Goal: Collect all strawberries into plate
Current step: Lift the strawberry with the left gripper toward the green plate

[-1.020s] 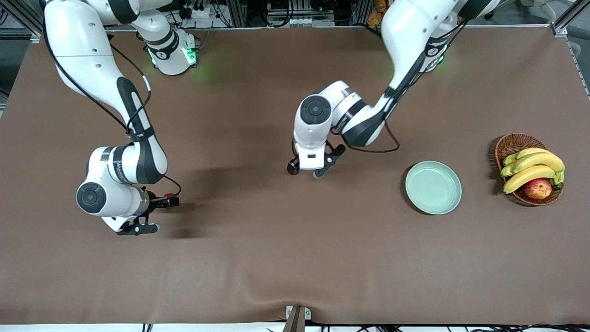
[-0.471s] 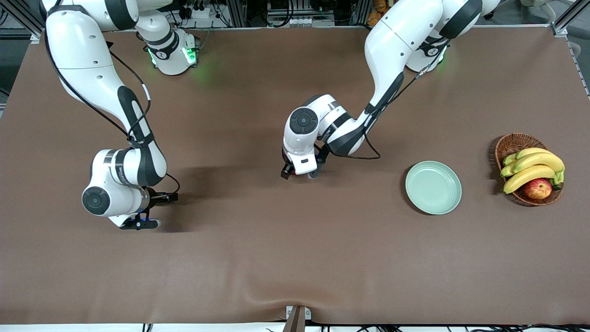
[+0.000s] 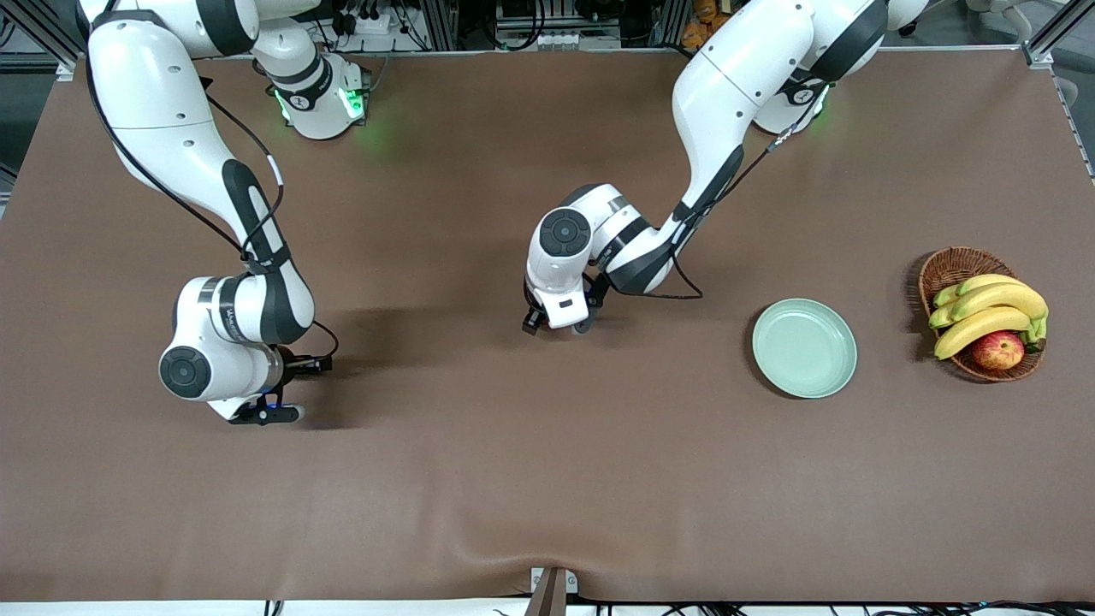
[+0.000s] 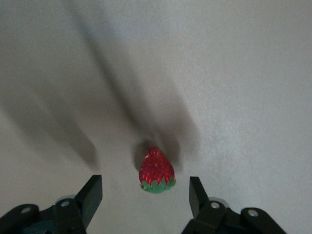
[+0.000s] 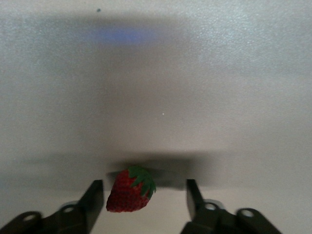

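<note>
In the left wrist view a small red strawberry (image 4: 156,170) with a green top lies on the brown cloth between the fingers of my left gripper (image 4: 145,190). That gripper is open, with a gap on each side of the berry. My left gripper (image 3: 556,328) is low over the middle of the table. A second strawberry (image 5: 129,191) lies between the open fingers of my right gripper (image 5: 144,195), close to one finger (image 5: 95,195). My right gripper (image 3: 295,391) is low at the right arm's end. In the front view the hands hide both berries. The mint-green plate (image 3: 804,347) holds nothing.
A brown wicker basket (image 3: 949,265) with bananas (image 3: 992,308) and a red-yellow apple (image 3: 997,349) stands beside the plate at the left arm's end. A wrinkle in the brown cloth (image 3: 513,530) runs near the table's front edge.
My left hand has shifted a little toward the right arm's end and settled over its berry. Both grippers' fingers have come closer together. The right hand has moved lower and a little sideways.
</note>
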